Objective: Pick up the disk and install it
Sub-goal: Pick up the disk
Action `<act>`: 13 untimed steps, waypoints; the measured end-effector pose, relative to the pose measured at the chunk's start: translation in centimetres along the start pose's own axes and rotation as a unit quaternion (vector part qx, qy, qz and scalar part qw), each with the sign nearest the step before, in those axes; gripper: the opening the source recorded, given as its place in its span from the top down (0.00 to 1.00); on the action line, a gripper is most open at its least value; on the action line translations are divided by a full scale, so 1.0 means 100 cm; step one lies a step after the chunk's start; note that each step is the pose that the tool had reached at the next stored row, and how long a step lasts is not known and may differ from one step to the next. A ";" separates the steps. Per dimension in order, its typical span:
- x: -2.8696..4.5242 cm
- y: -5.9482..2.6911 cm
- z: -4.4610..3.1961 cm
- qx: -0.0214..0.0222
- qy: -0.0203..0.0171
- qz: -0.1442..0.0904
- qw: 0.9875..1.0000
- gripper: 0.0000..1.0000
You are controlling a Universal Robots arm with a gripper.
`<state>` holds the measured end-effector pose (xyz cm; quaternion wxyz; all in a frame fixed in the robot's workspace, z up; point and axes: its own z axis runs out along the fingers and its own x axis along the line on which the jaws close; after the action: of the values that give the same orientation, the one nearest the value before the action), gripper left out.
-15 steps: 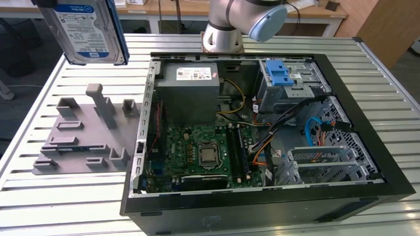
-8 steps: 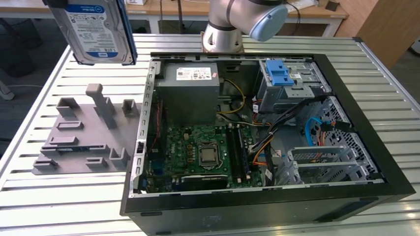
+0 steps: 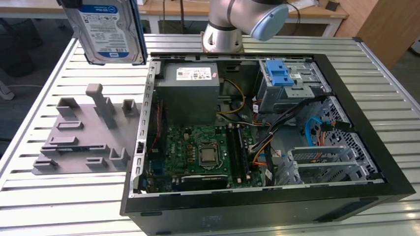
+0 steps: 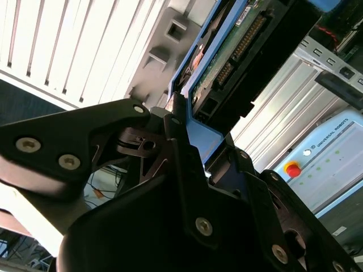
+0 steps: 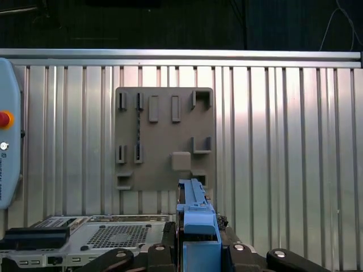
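Observation:
The disk [image 3: 105, 30] hangs upright in the air above the far corner of the table, at the exterior view's left, with its white-and-blue label facing the camera and blue rails on its sides. In the second wrist view my gripper [image 4: 193, 127] is shut on the disk [image 4: 238, 51], with the black fingers [image 4: 177, 122] clamped on its blue rail and the green circuit-board side showing. In the first wrist view the disk's blue rail [image 5: 195, 218] sticks out between the gripper's links [image 5: 198, 252], high over the grey holder plate [image 5: 164, 139].
An open black computer case [image 3: 367, 147] lies on the slatted metal table [image 3: 52, 206]. Inside it are a grey power-supply box [image 3: 189, 96], a motherboard [image 3: 196, 152] and a drive cage with a blue latch [image 3: 279, 73]. The grey holder plate [image 3: 82, 142] lies beside the case. The arm's base [image 3: 222, 39] stands behind it.

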<state>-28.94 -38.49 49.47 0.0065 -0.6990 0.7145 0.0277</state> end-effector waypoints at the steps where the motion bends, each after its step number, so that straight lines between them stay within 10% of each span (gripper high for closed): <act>1: -0.0001 -0.0028 -0.0001 0.000 0.000 0.000 1.000 0.64; 13: -0.0008 -0.0360 -0.0010 0.000 0.000 0.000 1.000 0.64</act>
<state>-25.34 -38.49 49.46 0.0063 -0.6990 0.7146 0.0280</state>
